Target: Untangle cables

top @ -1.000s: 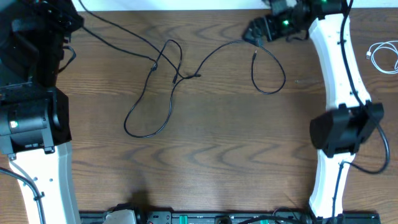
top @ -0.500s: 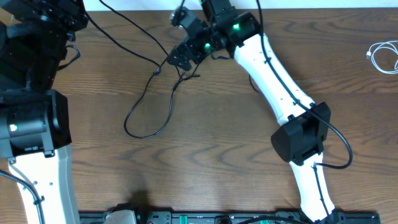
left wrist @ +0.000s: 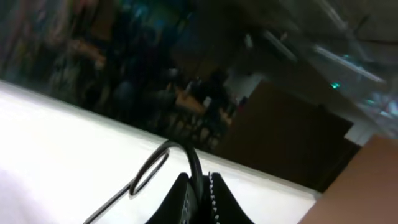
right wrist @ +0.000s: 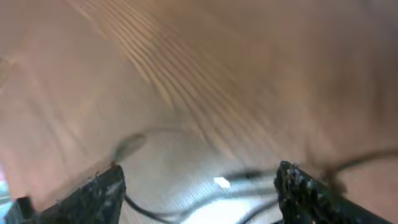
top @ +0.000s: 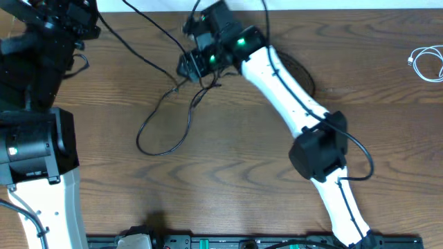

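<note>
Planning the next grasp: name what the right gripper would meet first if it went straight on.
Likely the black cable, lying just ahead of the right gripper on the table; blur leaves depth unsure.
</note>
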Available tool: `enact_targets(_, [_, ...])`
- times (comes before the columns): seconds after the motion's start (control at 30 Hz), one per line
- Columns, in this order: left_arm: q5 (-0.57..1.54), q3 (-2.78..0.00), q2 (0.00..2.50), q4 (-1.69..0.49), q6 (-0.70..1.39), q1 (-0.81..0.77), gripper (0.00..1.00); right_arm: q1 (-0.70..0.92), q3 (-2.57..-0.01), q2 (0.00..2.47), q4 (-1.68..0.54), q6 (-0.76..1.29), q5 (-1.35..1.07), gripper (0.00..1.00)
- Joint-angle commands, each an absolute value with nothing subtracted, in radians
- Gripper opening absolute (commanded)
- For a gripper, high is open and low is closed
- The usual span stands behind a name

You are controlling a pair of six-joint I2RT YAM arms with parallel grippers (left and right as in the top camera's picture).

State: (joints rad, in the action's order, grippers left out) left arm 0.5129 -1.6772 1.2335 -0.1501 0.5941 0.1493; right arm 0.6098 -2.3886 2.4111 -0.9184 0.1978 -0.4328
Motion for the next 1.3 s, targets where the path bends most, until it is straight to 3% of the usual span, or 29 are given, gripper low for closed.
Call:
enact_targets(0.0, [0.532, -1.702, 1.22, 0.022, 0.574, 0.162, 0.07, 0.613, -2.388, 2.468, -0.994, 0.374, -0.193, 0.77])
enact_targets(0.13, [0.486, -1.702, 1.219, 0.213, 0.603, 0.199, 0.08, 0.58, -2.383, 2.495, -1.068, 0.374, -0.128, 0.8])
enact_targets(0.33, [0.364, -1.702, 1.214, 0.227, 0.627, 0.25, 0.07, 0.516, -2.352, 2.524, -1.139, 0.352, -0.11, 0.81])
enact_targets(0.53, [0.378, -1.702, 1.214, 0.205, 0.626, 0.265, 0.07, 0.437, -2.301, 2.527, -1.169, 0.272, -0.115, 0.59])
enact_targets(0.6, [0.408, -1.702, 1.215, 0.146, 0.626, 0.265, 0.07, 0.419, -2.307, 2.514, -1.169, 0.154, -0.2, 0.61])
enact_targets(0.7, [0.411, -1.702, 1.226, 0.061, 0.626, 0.265, 0.07, 0.388, -2.324, 2.453, -1.184, -0.002, -0.352, 0.74])
enact_targets(0.83, [0.508, -1.702, 1.237, 0.07, 0.673, 0.263, 0.07, 0.367, -2.328, 2.31, -1.156, -0.212, -0.518, 0.99])
enact_targets(0.97, [0.641, -1.702, 1.236, 0.084, 0.698, 0.247, 0.07, 0.379, -2.328, 2.213, -1.015, -0.226, -0.551, 0.99])
enact_targets(1.27, [0.671, -1.702, 1.236, 0.087, 0.769, 0.205, 0.07, 0.489, -2.328, 2.281, -0.759, -0.226, -0.702, 0.99])
